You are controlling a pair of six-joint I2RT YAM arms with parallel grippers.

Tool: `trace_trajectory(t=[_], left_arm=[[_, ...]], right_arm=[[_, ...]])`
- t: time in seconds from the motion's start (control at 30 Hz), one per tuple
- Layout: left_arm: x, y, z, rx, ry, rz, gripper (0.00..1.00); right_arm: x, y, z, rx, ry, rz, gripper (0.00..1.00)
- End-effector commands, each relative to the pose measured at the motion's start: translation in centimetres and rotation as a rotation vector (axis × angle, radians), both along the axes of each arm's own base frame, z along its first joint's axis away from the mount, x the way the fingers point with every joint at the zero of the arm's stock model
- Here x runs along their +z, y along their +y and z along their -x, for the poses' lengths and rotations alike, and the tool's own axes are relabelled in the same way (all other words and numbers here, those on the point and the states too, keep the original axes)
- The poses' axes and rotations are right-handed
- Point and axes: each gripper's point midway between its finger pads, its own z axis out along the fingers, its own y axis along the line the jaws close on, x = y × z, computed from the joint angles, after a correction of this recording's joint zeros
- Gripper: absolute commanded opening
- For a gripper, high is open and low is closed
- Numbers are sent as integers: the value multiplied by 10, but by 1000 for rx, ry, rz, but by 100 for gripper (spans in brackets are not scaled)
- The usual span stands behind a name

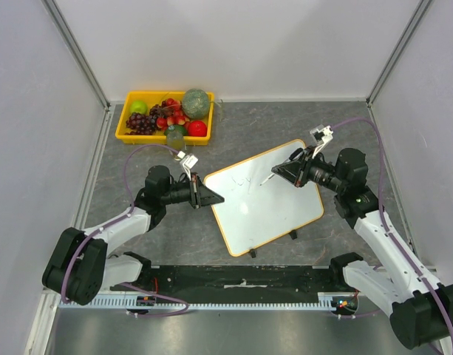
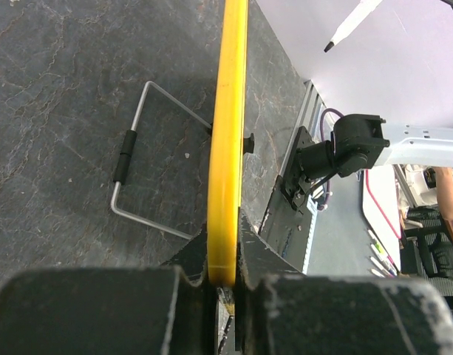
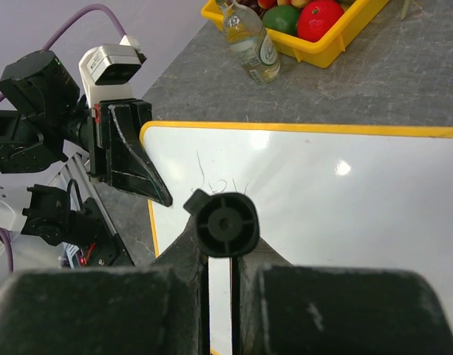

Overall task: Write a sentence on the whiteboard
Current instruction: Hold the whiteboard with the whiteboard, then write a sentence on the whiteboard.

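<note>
The whiteboard (image 1: 270,203), white with an orange-yellow frame, lies at an angle in the middle of the table. A few thin dark marker strokes (image 1: 245,182) of the sentence sit near its upper left; they also show in the right wrist view (image 3: 225,185). My left gripper (image 1: 216,198) is shut on the board's left frame edge (image 2: 227,133). My right gripper (image 1: 287,171) is shut on a marker (image 1: 269,177), whose black end cap (image 3: 226,224) faces the camera. The marker tip (image 2: 329,46) is just right of the strokes; I cannot tell if it touches.
A yellow tray (image 1: 127,133) of fruit stands at the back left, with a small bottle (image 1: 174,137) in front of it. A wire stand (image 2: 137,166) shows under the board. Two black clips (image 1: 293,235) stick out at its near edge. Grey walls enclose the table.
</note>
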Motion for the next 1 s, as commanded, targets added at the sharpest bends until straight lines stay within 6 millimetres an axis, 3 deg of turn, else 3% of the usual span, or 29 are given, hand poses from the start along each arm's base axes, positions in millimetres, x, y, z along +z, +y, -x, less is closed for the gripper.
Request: trace_trajectory(t=[0.0, 0.6, 0.97], left_arm=[[-42, 8, 17, -80, -51, -104, 2], [-43, 9, 24, -98, -61, -93, 2], [-42, 10, 27, -92, -74, -87, 2]], right_arm=[[5, -2, 5, 21, -56, 16, 0], [-6, -17, -9, -90, -109, 103, 0], [-14, -5, -11, -134, -158, 159, 0]])
